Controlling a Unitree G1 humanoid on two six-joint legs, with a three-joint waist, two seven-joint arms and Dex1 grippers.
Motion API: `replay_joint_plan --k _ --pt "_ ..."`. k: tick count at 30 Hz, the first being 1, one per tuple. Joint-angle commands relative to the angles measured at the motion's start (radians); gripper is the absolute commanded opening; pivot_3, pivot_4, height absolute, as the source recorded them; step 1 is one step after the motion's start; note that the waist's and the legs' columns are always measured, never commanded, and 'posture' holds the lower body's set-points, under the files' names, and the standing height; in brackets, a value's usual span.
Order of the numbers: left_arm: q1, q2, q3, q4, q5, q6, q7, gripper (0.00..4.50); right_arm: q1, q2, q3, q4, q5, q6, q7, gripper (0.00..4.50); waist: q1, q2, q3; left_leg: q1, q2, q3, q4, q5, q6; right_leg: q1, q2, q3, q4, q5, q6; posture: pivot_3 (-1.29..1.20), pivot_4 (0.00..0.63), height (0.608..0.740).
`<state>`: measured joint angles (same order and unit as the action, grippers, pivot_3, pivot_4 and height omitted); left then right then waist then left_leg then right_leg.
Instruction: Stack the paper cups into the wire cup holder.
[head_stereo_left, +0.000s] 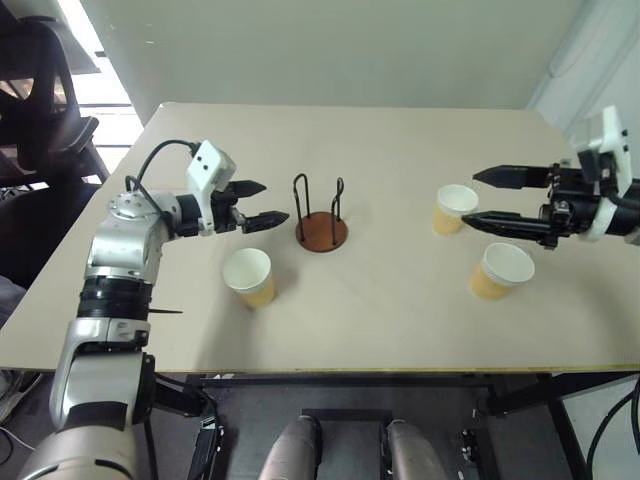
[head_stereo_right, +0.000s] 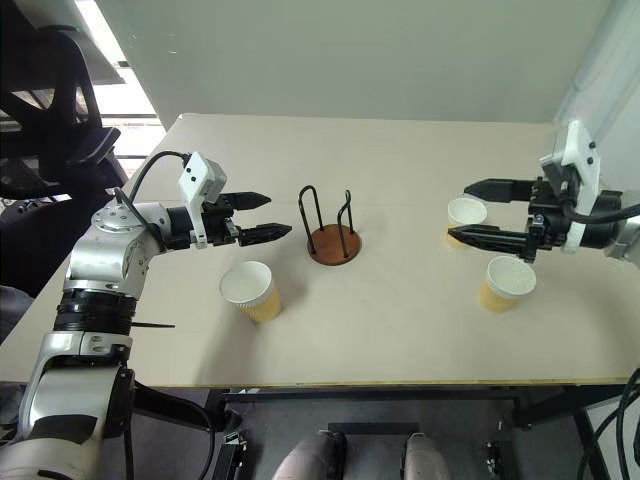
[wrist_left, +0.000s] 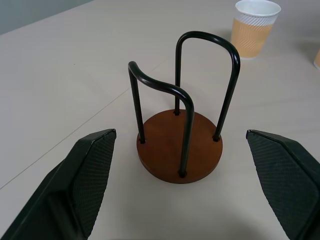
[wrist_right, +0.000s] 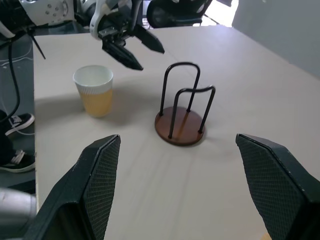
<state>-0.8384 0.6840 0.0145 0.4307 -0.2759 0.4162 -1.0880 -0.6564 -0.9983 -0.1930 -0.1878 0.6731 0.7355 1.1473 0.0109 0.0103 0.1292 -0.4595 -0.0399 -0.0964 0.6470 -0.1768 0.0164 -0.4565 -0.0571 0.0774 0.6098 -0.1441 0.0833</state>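
Beige table (head_stereo_left: 380, 310): wire cup holder (head_stereo_left: 321, 215) at centre, empty; three paper cups (head_stereo_left: 249, 277) (head_stereo_left: 455, 208) (head_stereo_left: 500, 271) upright, apart. Left gripper (head_stereo_left: 258, 204) and right gripper (head_stereo_left: 489, 198) agape, empty. Black chair (head_stereo_left: 35, 100) behind, left.

Head stereo looking down, wrist views sharing the wire cup holder (wrist_left: 180, 145)

No writing, label, brand or number can be read anywhere here: the cups (head_stereo_left: 250, 277) are plain ribbed paper, and the holder (head_stereo_left: 321, 231) and table (head_stereo_left: 400, 310) bear no marks.
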Motion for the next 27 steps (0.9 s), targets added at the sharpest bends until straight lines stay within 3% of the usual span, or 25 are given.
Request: replay_joint_plan --k 1,16,27 --pt "-0.006 0.016 0.016 -0.041 -0.004 -0.002 -0.002 4.50 -0.029 -0.011 -0.028 0.001 0.013 -0.011 -0.004 3.74 0.000 0.000 0.000 0.000 0.000 0.000 0.000 0.000 0.000 0.000 0.000 0.000 0.000 0.000 0.000 0.00 0.150 0.740" --pt "0.002 0.008 0.011 -0.034 0.003 -0.018 0.007 4.50 -0.008 -0.017 -0.016 0.003 -0.003 -0.023 0.003 3.74 0.000 0.000 0.000 0.000 0.000 0.000 0.000 0.000 0.000 0.000 0.000 0.000 0.000 0.000 0.000 0.00 0.150 0.740" --pt "-0.022 -0.054 -0.014 0.014 0.026 -0.047 0.047 4.50 -0.001 -0.021 -0.025 -0.008 0.002 -0.016 -0.001 3.74 0.001 0.000 0.000 0.000 0.000 0.000 0.000 0.000 0.000 0.000 0.000 0.000 0.000 0.000 0.000 0.00 0.150 0.740"
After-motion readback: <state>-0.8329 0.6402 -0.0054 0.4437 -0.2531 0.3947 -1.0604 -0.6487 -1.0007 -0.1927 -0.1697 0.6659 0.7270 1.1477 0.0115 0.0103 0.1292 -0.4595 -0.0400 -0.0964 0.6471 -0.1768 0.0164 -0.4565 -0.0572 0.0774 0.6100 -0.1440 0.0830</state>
